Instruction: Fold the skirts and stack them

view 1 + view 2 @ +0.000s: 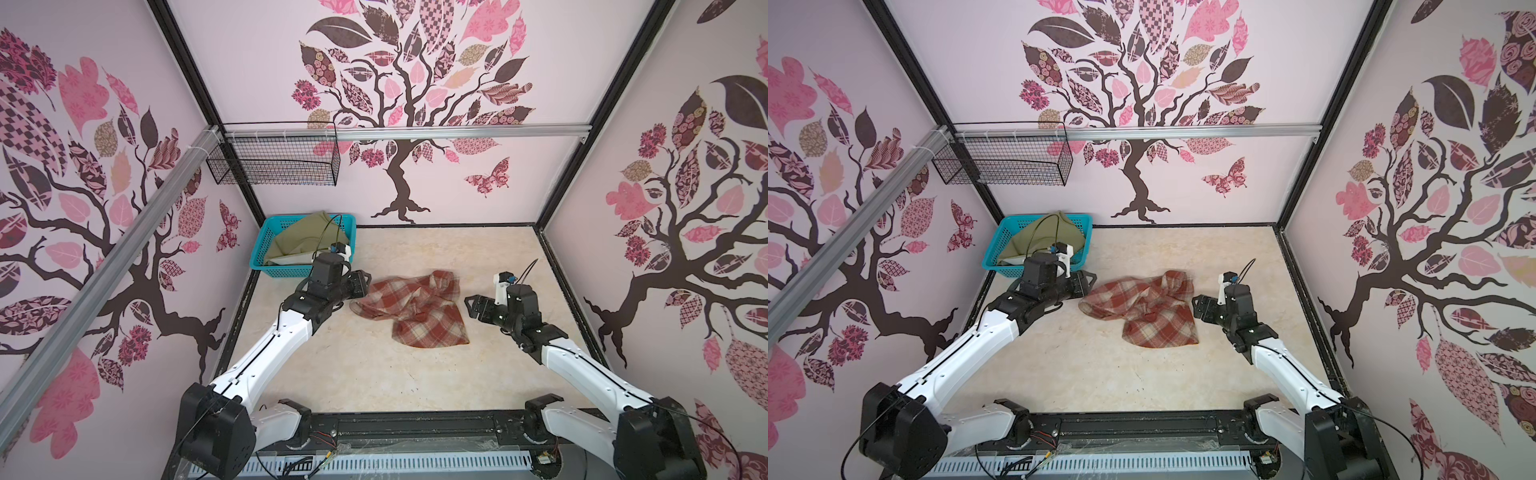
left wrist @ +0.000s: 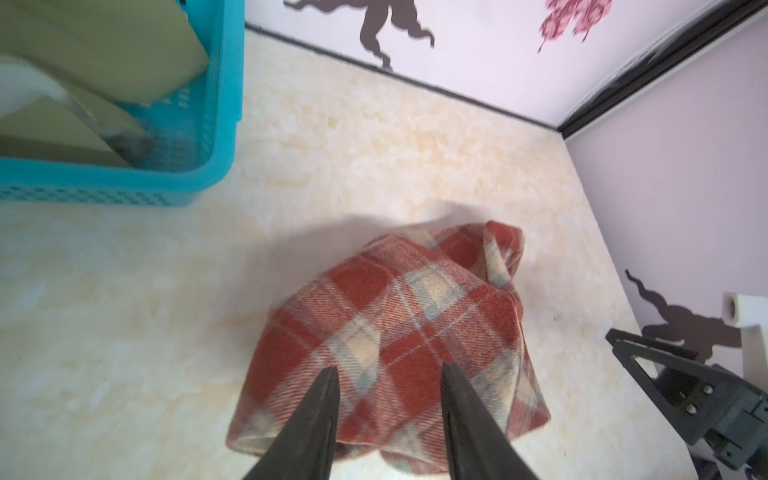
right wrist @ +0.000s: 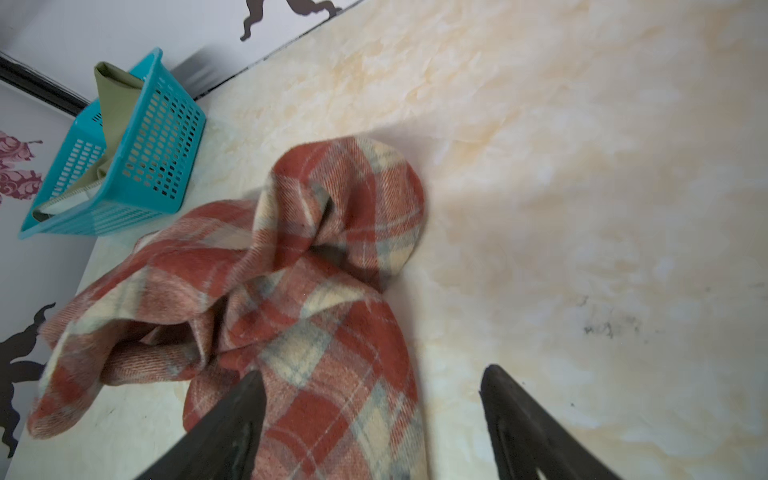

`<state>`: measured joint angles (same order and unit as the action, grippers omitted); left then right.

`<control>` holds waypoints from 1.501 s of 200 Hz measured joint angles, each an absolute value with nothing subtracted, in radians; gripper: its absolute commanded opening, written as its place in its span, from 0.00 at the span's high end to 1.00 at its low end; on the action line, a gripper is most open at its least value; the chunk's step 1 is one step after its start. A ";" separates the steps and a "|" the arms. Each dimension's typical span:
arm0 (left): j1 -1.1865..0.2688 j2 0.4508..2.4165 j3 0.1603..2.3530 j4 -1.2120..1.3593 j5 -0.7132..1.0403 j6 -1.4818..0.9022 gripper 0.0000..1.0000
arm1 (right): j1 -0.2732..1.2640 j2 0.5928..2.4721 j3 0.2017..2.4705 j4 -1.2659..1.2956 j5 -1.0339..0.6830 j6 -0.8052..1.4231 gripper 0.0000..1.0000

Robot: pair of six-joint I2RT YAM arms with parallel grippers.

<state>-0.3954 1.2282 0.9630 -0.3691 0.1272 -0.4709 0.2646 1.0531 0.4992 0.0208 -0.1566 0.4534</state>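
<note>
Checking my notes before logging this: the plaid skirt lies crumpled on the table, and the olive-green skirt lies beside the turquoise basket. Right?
Not quite. The olive-green skirt sits inside the turquoise basket, not beside it, as both top views show. The plaid skirt does lie crumpled on the table.

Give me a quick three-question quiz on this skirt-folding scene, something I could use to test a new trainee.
1. True or false: the olive skirt lies inside the turquoise basket.
2. The plaid skirt is: A) neatly folded, B) crumpled on the table, C) stacked on the olive skirt.
3. Which is nearer the basket, the left gripper or the right gripper?

Key: 1 true; 2 B; 3 left.
</note>
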 measured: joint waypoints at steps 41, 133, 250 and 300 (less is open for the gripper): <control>-0.552 1.243 0.983 -0.545 0.178 -0.435 0.55 | 0.296 1.041 0.465 -0.011 -0.169 0.476 0.19; -0.667 1.436 0.995 -0.645 0.233 -0.412 0.56 | 0.382 1.131 0.412 -0.004 -0.169 0.499 0.21; -0.667 1.577 1.060 -0.585 0.037 -0.413 0.86 | 0.434 1.283 0.423 0.061 -0.146 0.499 0.43; -0.665 1.609 1.079 -0.569 0.003 -0.419 1.00 | 0.437 1.332 0.444 0.072 -0.150 0.496 0.94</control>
